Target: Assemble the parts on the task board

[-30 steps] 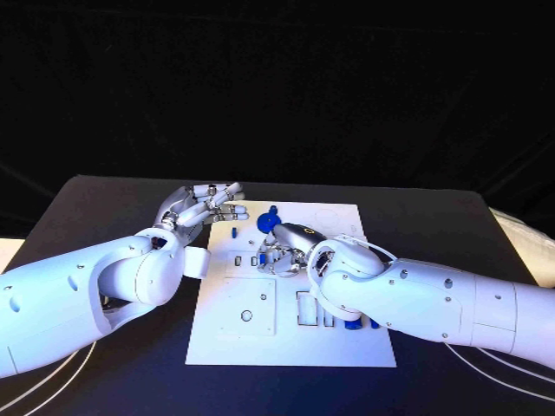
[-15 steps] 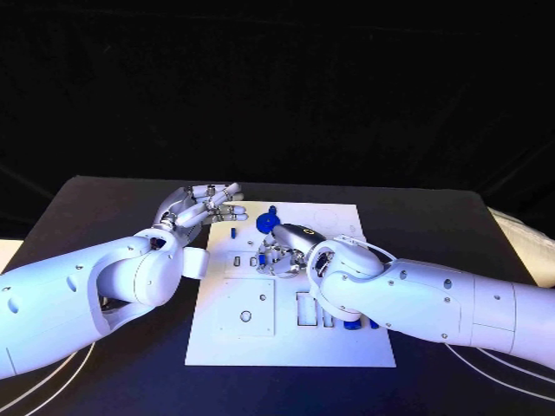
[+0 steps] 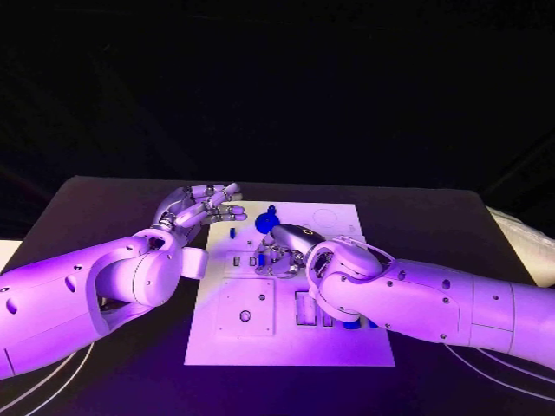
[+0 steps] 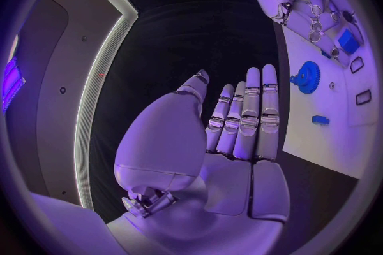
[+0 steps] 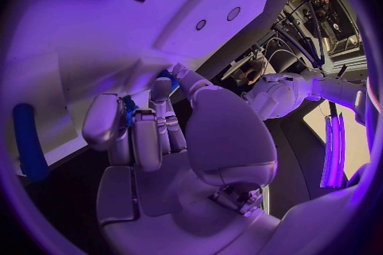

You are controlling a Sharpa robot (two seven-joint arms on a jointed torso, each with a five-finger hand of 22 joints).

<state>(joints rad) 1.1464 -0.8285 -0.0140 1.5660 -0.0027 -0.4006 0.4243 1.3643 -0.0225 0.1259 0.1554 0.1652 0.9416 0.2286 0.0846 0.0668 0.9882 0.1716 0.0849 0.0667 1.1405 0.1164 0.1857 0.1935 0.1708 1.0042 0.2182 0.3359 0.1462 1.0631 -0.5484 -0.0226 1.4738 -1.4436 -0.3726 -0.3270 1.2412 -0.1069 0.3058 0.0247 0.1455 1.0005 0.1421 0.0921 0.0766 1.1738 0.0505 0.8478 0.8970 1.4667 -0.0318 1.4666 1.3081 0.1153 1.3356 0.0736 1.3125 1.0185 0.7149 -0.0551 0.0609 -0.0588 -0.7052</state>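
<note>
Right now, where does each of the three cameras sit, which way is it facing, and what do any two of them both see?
Head view: on the robot's head, looking down at the task board; both arms, left hand and right hand show.
Left wrist view: behind the left hand, fingers straight and together, facing the board's edge.
Right wrist view: behind the right hand, fingers curled over the board around a blue part.
Shared: head and left wrist views both show the blue gear.
</note>
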